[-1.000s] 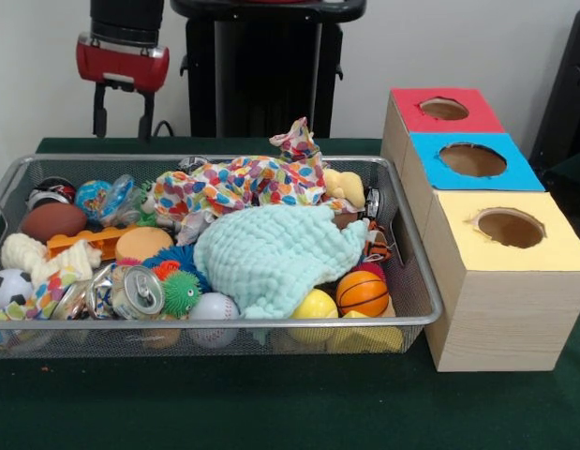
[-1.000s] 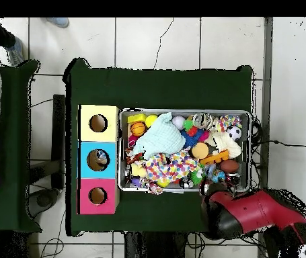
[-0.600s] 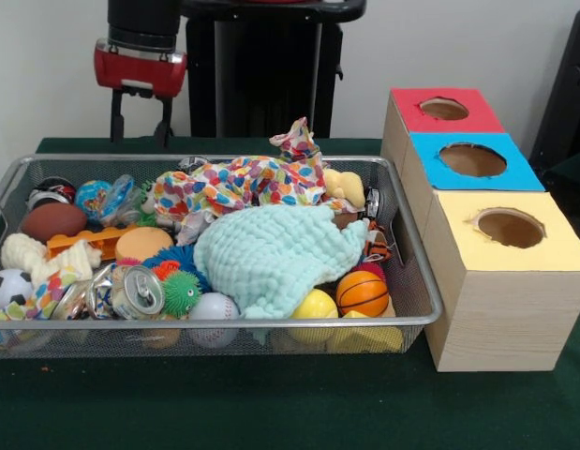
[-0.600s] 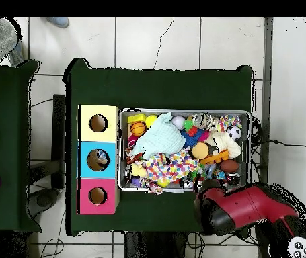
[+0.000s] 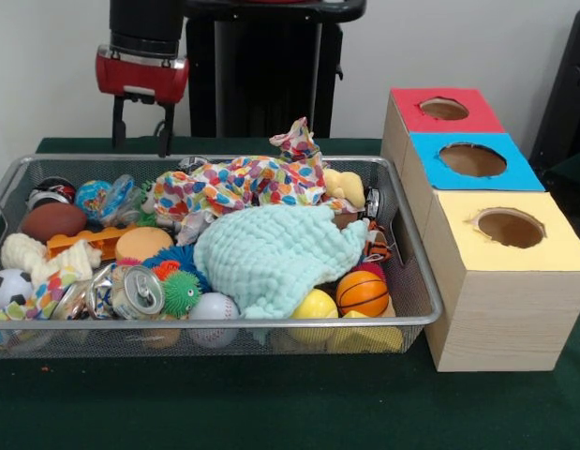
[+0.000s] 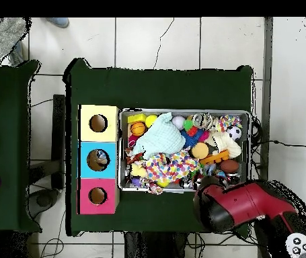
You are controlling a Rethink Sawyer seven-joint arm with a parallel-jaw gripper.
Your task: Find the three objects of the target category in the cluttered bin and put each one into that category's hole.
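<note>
The wire-mesh bin [image 5: 224, 324] sits on the green table, full of toys; it also shows in the overhead view [image 6: 182, 111]. A clear wrinkly bottle with a blue label [image 5: 115, 197] lies at the bin's far left, partly buried. Other clear bottles are not plainly visible. The blue-surround hole [image 5: 472, 159] is in the middle of the wooden box; in the overhead view this hole [image 6: 98, 159] shows something pale inside. My gripper [image 5: 141, 133] hangs open and empty over the bin's far-left rim, above the bottle. In the overhead view my red arm [image 6: 239, 205] covers it.
A mint cloth [image 5: 271, 253] and a spotted cloth [image 5: 238, 183] cover the bin's middle. A silver soda can [image 5: 138, 291] and several balls lie in front. Red hole [image 5: 444, 109] and yellow hole [image 5: 510, 228] flank the blue one. A person's sleeve [image 6: 1, 30] shows at the edge.
My gripper has moved a little toward the bin's middle and slightly lower, still open. The person at the overhead view's edge has drawn back.
</note>
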